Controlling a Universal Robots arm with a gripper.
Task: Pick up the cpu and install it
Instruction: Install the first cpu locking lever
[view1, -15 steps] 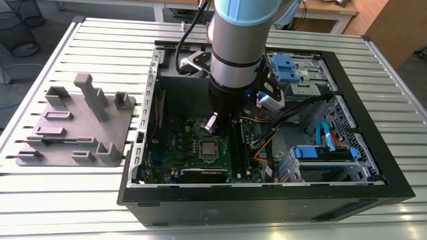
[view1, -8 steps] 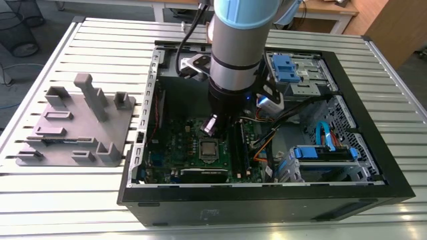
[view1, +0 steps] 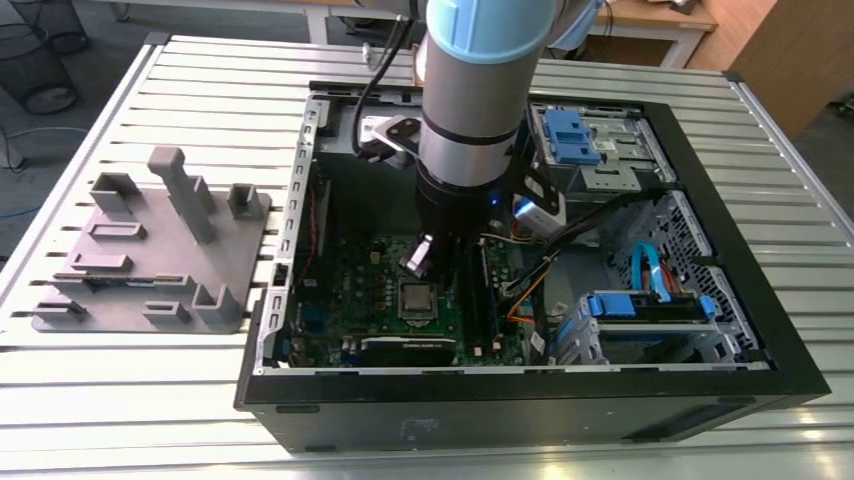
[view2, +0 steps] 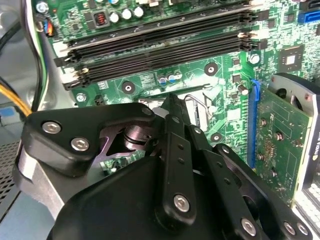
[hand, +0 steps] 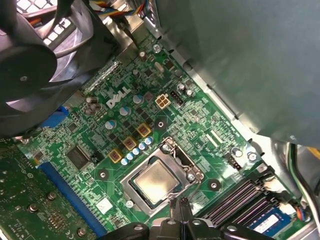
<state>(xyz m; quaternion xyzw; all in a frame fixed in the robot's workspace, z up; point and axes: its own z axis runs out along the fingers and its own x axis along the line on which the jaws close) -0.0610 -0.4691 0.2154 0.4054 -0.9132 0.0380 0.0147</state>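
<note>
Case of black sheet metal, open-topped on a ribbed metal table, green motherboard flat inside, blocky grey plastic fixture well apart at the exterior view's left. Cpu, small square chip with dull silver-grey lid, seated in its metal-framed socket mid-board. Arm plunged straight down into the case, gripper just beside the cpu, black fingers pinched together on nothing.

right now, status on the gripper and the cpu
Gripper shut, empty, just above the motherboard inside the PC case. Cpu lying flat in its socket, beside the fingertips. Nothing between them; memory slots run alongside.
</note>
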